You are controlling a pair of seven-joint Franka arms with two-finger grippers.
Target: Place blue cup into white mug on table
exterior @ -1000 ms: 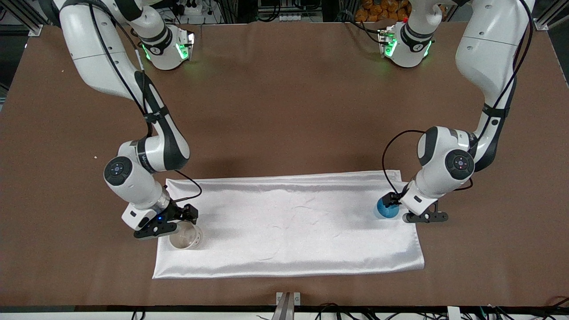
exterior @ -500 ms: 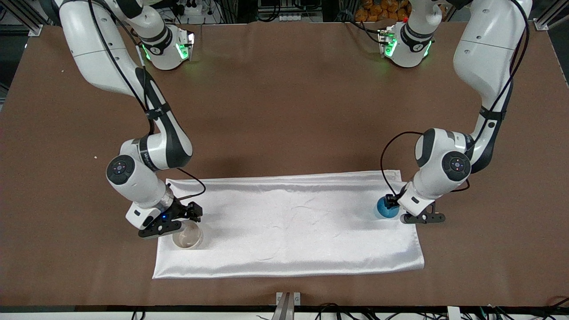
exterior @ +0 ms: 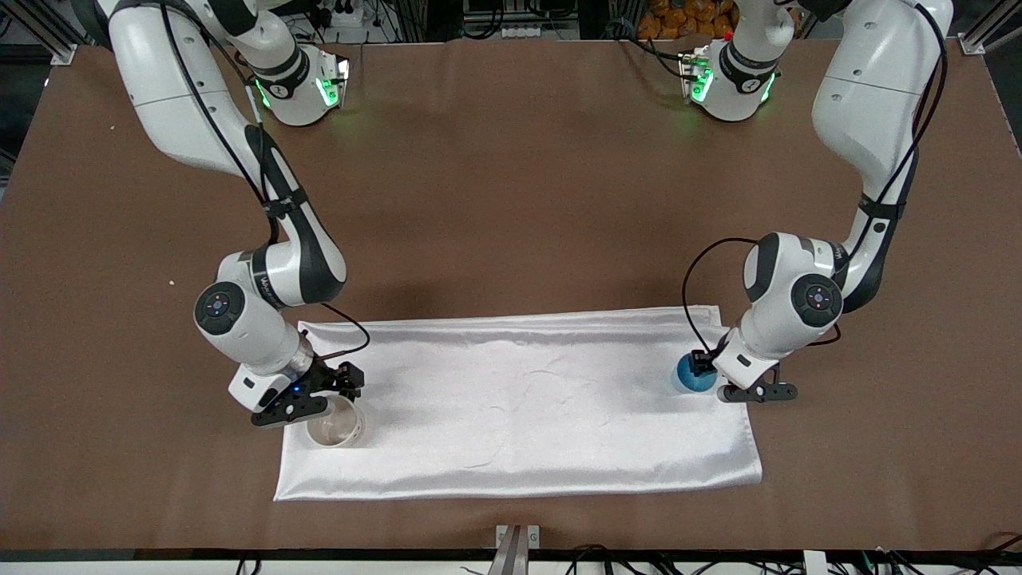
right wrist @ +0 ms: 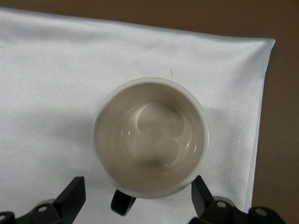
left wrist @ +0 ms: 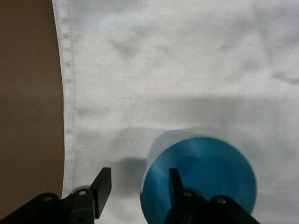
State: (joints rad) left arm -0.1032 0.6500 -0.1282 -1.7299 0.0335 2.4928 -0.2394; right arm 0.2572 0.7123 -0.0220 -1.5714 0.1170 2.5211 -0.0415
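Even, bright overhead light. The white cloth (exterior: 519,403) shines with soft glare; arms cast faint shadows on the matte brown table (exterior: 511,200). Green lights glow at both bases. The left wrist view is reasonably sharp, its blue cup (left wrist: 198,179) clear-edged.

No text, label or number is readable from here; the right arm (exterior: 271,275) bears some lettering on its dark band, but it cannot be made out.

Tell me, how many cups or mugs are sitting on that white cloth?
2. The blue cup stands on the white cloth toward the left arm's end; the white mug stands on it toward the right arm's end. Nothing suggests a hidden third.
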